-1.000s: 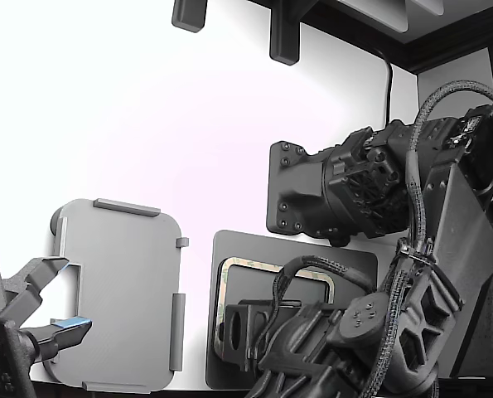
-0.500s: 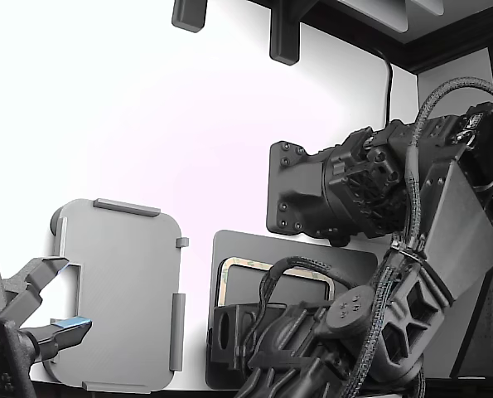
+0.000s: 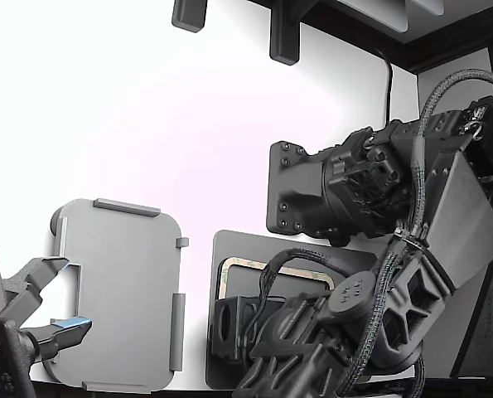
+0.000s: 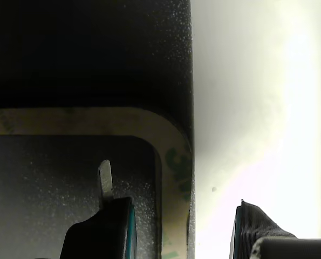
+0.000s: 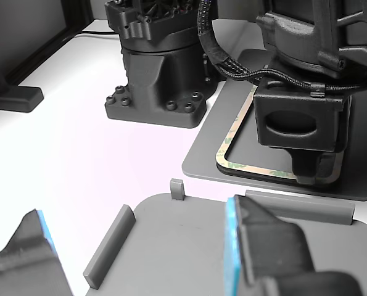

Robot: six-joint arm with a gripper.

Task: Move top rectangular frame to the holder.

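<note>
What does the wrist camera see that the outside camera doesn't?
Only the wrist view shows the gripper open, its two fingers astride one edge of the frame, right at a corner. Only the exterior view shows the light grey holder, with nothing on it, and the arm's black base. Both show the tan frame lying on the dark mat.

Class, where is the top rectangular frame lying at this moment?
The top rectangular frame lies on the dark grey mat at the exterior view's lower right, beside the empty light grey holder, with the gripper straddling its edge.
</note>
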